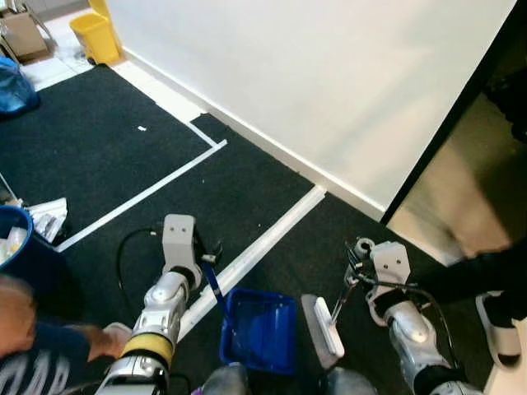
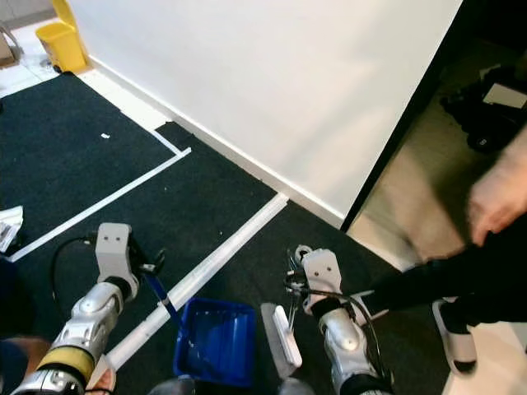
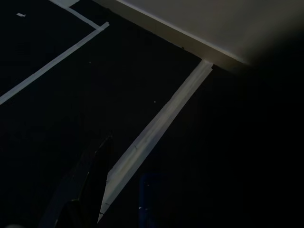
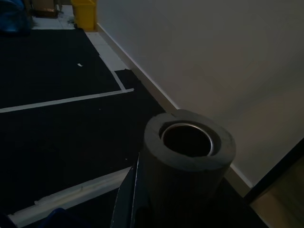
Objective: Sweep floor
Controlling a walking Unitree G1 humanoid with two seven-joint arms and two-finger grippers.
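Black low-pile carpet [image 1: 99, 156] crossed by white tape lines [image 1: 255, 251] meets a plain white wall [image 1: 329, 74]. Next to the tape lies a blue plastic dustpan [image 1: 259, 329], its handle pinched by the left gripper [image 1: 210, 262]. Beside it, the right gripper [image 1: 352, 271] clamps a white brush [image 1: 325, 329] with grey bristles.
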